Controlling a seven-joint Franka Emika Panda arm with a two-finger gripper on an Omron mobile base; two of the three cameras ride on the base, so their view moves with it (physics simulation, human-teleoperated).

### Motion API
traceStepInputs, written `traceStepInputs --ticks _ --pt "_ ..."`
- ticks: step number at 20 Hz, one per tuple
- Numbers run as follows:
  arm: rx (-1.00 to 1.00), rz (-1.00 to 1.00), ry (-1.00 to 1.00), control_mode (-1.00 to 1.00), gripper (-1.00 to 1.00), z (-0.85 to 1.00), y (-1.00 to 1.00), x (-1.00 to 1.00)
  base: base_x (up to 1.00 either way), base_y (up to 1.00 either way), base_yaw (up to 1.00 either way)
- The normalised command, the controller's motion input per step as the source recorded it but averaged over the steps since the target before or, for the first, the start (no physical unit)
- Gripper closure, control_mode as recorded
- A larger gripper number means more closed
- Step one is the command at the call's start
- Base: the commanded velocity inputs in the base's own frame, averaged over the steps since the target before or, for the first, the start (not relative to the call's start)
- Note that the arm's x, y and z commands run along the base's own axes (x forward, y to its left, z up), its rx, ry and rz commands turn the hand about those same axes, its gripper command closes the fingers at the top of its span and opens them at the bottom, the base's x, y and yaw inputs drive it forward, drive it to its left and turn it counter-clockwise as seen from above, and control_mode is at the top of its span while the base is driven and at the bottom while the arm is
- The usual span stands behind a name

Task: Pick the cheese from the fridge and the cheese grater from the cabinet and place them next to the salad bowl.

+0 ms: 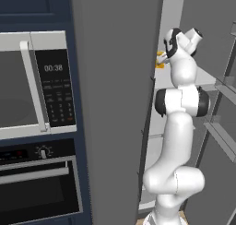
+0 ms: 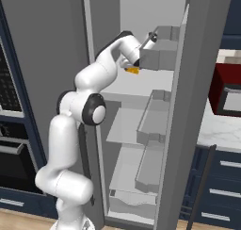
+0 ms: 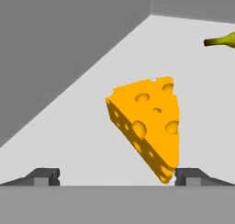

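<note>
Hand view: cheese (image 3: 148,124) lying on the fridge (image 2: 141,83) shelf, just ahead, nearer my right fingertip | gripper (image 3: 117,176) spread wide, holding nothing | step: I'm reaching for cheese | next: I'm judging a slight rightward centring, advance, then closing.

bare shelf (image 3: 69,140) around cheese (image 3: 149,126); fridge wall (image 3: 55,44) one side, banana (image 3: 222,40) beyond

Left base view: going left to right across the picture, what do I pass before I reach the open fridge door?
Microwave → closed grey fridge door → cheese on a fridge shelf → robot arm → open fridge door with its bins.
</note>
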Motion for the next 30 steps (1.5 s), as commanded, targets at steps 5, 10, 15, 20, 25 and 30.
traceStepInputs --ticks 5,10,15,20,25,30 --pt "-0.08 0.00 -0.01 -1.00 -1.00 0.00 -0.14 0.01 0.00 0.00 0.00" --pt "-0.01 0.00 -0.03 -1.00 -1.00 -0.09 -0.01 0.25 0.00 0.00 0.00" --pt "-0.02 0.00 0.00 -1.00 -1.00 -0.03 -0.09 0.28 0.00 0.00 0.00" --pt "0.00 0.00 0.00 -1.00 -1.00 0.00 -0.01 0.28 0.00 0.00 0.00" --pt "0.00 0.01 0.05 -1.00 -1.00 -0.07 0.00 0.14 0.00 0.00 0.00" --pt "0.00 0.10 0.18 -1.00 1.00 -0.35 0.05 -0.03 0.00 0.00 0.00"
